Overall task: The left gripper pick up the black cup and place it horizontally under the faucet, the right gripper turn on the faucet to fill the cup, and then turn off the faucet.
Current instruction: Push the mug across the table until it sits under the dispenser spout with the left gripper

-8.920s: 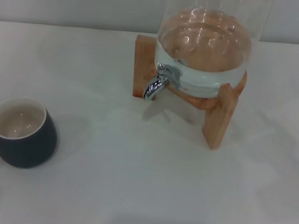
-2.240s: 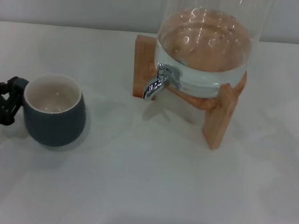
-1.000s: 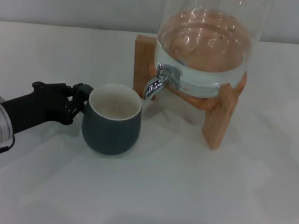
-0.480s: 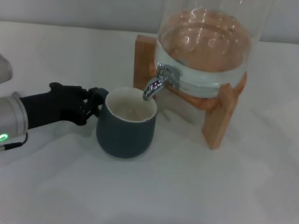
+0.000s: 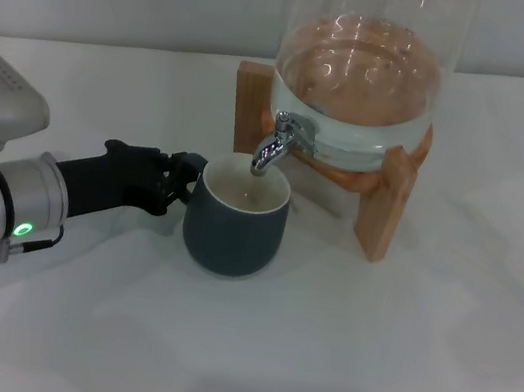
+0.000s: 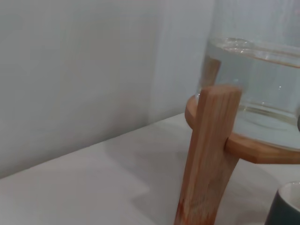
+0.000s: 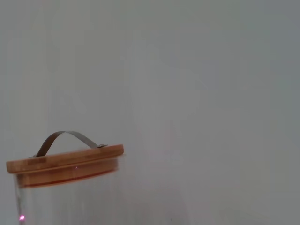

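Observation:
The black cup (image 5: 235, 222) stands upright on the white table, its cream inside showing, directly below the chrome faucet (image 5: 273, 143) of the glass dispenser (image 5: 363, 82). My left gripper (image 5: 183, 180) is shut on the cup's handle at the cup's left side, with its green-lit silver arm stretching to the left edge. A sliver of the cup (image 6: 287, 206) shows in the left wrist view beside a wooden stand leg (image 6: 208, 154). The right gripper is out of view.
The dispenser holds water and rests on a wooden stand (image 5: 385, 202) at the table's back centre. Its wooden lid (image 7: 65, 161) with a metal handle shows in the right wrist view. A pale wall runs behind the table.
My left gripper has carried the cup to the right across the table, from the left side to a spot under the faucet. The dispenser has not moved.

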You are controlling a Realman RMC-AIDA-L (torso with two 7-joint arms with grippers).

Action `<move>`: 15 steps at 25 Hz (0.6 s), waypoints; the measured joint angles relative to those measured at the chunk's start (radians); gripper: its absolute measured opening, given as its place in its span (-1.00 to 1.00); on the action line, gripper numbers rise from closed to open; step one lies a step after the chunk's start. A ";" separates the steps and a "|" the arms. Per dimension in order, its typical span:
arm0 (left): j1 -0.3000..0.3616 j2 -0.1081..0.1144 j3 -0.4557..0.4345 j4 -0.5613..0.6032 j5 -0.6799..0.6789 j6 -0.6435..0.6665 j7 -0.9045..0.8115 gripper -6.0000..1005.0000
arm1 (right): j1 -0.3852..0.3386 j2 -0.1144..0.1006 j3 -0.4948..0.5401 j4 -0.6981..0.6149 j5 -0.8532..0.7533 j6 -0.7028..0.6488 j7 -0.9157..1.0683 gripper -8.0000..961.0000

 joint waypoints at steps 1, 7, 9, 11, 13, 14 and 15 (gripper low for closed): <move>-0.003 0.000 0.004 0.000 0.000 0.001 0.000 -0.71 | 0.000 0.000 0.000 0.000 0.001 0.000 0.000 0.50; -0.021 -0.001 0.047 0.000 -0.003 0.010 -0.003 -0.72 | 0.000 0.000 -0.001 0.003 0.002 0.000 0.000 0.50; -0.024 -0.001 0.068 0.000 -0.003 0.016 -0.011 -0.72 | 0.000 0.000 0.000 0.007 0.003 0.000 0.000 0.50; -0.027 -0.001 0.093 0.000 -0.006 0.028 -0.026 -0.72 | 0.001 0.000 0.002 0.008 0.005 0.000 0.000 0.50; -0.028 -0.001 0.100 0.000 -0.008 0.038 -0.036 -0.72 | 0.001 0.000 0.004 0.009 0.005 0.000 0.000 0.50; -0.026 -0.001 0.100 0.002 -0.008 0.041 -0.038 -0.72 | 0.001 0.000 0.005 0.009 0.005 0.000 0.000 0.50; -0.022 -0.001 0.098 0.007 -0.008 0.042 -0.039 -0.72 | 0.001 0.000 0.005 0.009 0.005 0.000 0.000 0.50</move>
